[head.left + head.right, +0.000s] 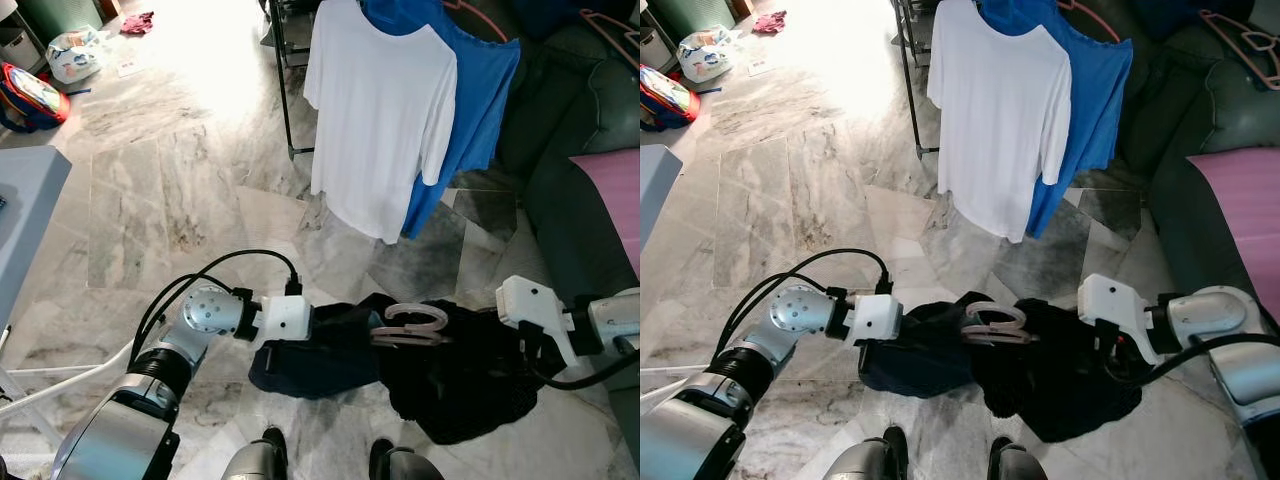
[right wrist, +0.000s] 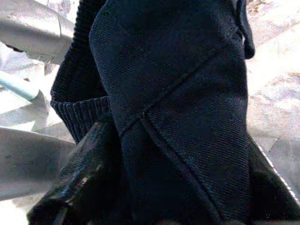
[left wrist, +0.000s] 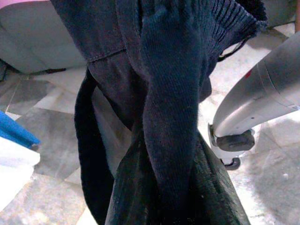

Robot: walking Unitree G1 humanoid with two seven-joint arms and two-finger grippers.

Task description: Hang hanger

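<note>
- Below the head camera, in the left eye view, a dark garment hangs between the two arms, above the marble floor. A pale pink hanger lies at its top edge, near the middle.
- From the left side the left gripper goes into the garment's blue-black edge; from the right side the right gripper meets the black edge. The cloth covers the fingers of both in this view.
- Ahead, a white shirt and a blue shirt hang on a dark rack. Their lower hems end well above the held garment, with free floor between.
- To the right stands a dark sofa with a pink cloth on it, near the right arm. On the left the floor is open up to a grey table edge.
- From the right eye view, the same scene shows, and the hanger's hook curls up over the cloth.
- Seen from the left wrist, the ribbed dark cuff runs down between the black fingers, which close on the cloth. The robot's silver leg stands just beside.
- Seen from the right wrist, twill cloth with a seam lies between two glossy black fingers, spread wide apart.
</note>
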